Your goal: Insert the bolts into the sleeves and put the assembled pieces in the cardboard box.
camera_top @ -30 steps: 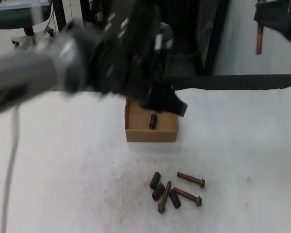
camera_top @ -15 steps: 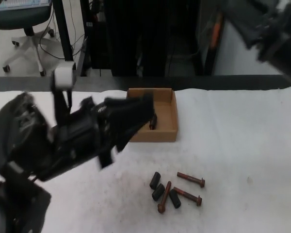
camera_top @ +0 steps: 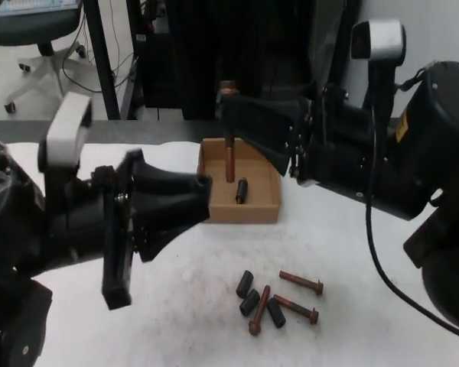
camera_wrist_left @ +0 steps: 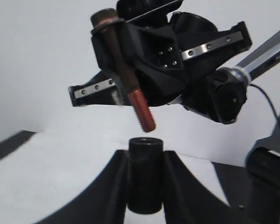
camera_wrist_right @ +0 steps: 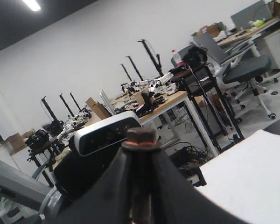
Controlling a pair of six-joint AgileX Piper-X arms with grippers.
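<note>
Two holds | left gripper [camera_wrist_left: 145, 157] pinches sleeve [camera_wrist_left: 144, 186], sides hidden | right gripper [camera_wrist_right: 139, 163] pinches bolt [camera_wrist_left: 129, 88], tip over sleeve

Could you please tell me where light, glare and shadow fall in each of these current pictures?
High view: even light on the white bench, faint shadows hugging the loose bolts. Left wrist view: the bolt stands out against a bright wall; metal rails glint on the right end effector. Right wrist view: a ceiling light strip glares; the bolt head sits in shade.
</note>
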